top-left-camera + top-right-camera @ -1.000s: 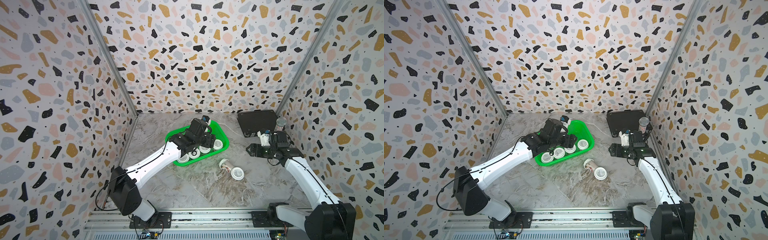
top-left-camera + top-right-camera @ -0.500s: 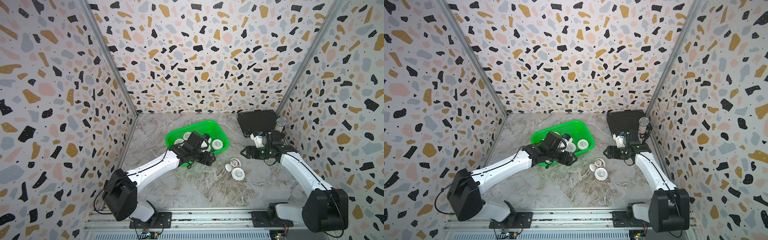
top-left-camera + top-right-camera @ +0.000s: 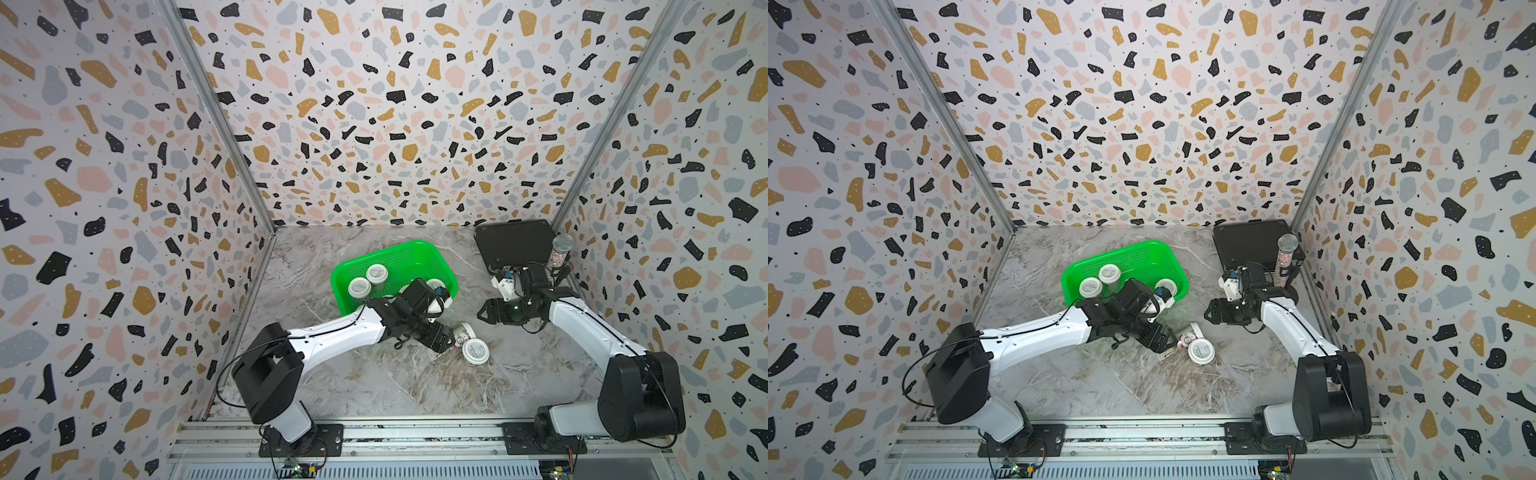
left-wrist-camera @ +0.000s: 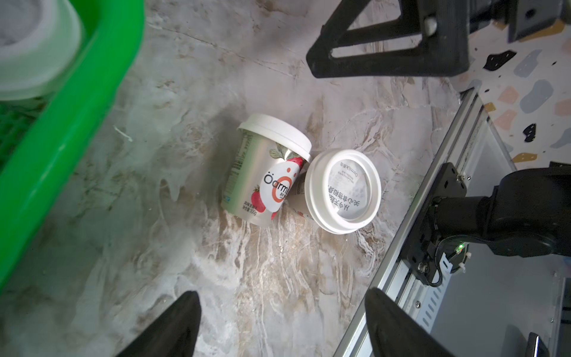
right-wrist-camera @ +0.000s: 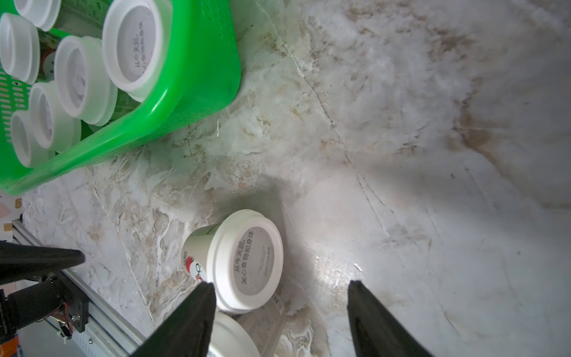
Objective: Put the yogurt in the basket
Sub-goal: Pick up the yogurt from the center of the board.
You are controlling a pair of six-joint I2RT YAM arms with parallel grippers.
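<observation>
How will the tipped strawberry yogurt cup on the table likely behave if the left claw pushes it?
The tipped yogurt cup lies on its side, round and tapered, so a push would probably roll it in a curve. It seems to touch the upright yogurt cup, which may shift too. Its glossy wall looks slippery for the left claw.

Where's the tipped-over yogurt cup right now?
In both top views the tipped-over yogurt cup lies on the table between basket and second loose cup, directly ahead of the left gripper.
</observation>
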